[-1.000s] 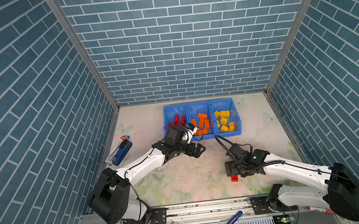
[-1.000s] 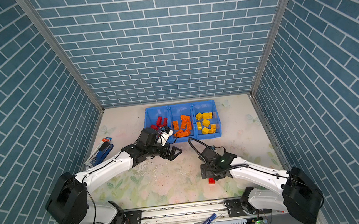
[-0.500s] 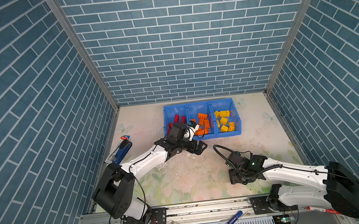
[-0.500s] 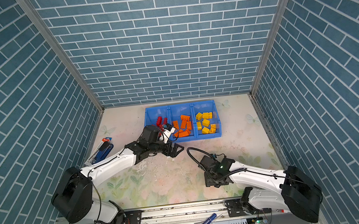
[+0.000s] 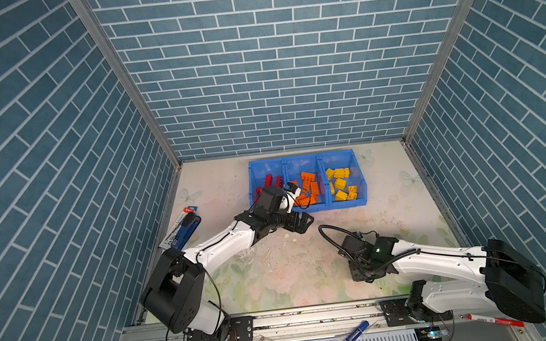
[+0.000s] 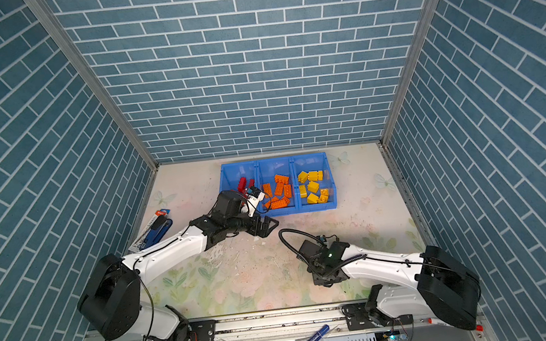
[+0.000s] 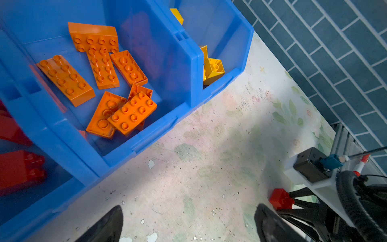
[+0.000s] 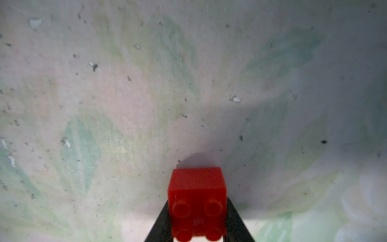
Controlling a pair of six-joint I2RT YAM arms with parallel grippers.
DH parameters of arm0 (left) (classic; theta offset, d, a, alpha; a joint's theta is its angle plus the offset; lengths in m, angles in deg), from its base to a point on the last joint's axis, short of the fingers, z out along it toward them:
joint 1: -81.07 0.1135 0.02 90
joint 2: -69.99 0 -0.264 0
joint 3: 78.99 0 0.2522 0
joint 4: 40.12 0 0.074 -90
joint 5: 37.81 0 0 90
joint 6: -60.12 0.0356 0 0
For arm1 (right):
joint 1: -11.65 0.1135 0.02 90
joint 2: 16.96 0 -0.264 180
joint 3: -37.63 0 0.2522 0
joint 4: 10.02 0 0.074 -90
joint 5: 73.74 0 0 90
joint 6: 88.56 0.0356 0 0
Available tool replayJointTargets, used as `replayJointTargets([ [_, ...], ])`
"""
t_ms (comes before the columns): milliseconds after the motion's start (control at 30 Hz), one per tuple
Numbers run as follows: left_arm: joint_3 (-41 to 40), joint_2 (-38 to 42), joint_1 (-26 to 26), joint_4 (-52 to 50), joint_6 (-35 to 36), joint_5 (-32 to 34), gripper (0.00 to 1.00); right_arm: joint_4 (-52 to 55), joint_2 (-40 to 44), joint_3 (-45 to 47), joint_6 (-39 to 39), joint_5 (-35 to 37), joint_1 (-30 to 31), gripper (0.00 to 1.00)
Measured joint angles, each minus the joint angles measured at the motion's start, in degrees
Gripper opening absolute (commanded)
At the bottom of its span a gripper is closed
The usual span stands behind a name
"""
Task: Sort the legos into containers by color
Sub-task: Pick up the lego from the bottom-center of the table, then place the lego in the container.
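Fingers point(image 8: 162, 226) of the right gripper point(image 8: 198, 227) are closed on two opposite sides of a small red brick point(image 8: 198, 186), with its studs turned toward the wrist camera. Whether the brick is touching the table point(image 8: 125, 104) cannot be told. In both top views this gripper is seen well apart from the containers point(image 5: 347, 204), on their near side and roughly in line with the compartment at the robot's right end. The left gripper point(image 7: 188, 222) is held with its jaws spread wide and nothing between them. It is placed just beside the front wall of the containers, before the middle compartment. In the left wrist view, the held brick is visible further out from that wall, past one of the open fingertips. Inside the containers the legos are found grouped by colour. The red legos point(image 5: 269, 180) are in the compartment at the robot's left end, the orange legos point(image 5: 309, 183) in the middle one, and the yellow legos point(image 5: 340, 183) in the right-end one. A dark blue stapler point(image 5: 186, 227) is laid on the table beyond the left end of the containers, near the side wall. A marker point(image 5: 351, 337) is seen on the rail, far from the containers, past the table's near edge.
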Motion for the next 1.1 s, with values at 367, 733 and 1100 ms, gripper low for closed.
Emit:
replayJointTargets([
  [367,-3.41,5.9,1.14,2.91,-4.0,11.06,0.99,-4.37,2.16,-3.91,-9.05,6.23,0.0,0.23],
  [733,-9.11,16.63,3.54,3.82,-9.33,29.53,0.99,-23.45,-7.54,-15.21,-27.34,7.21,-1.92,0.22],
  [1100,-8.26,20.5,8.48,-9.88,-16.02,47.04,0.99,-33.81,-34.88,-42.16,-35.43,-5.09,-10.36,0.23],
])
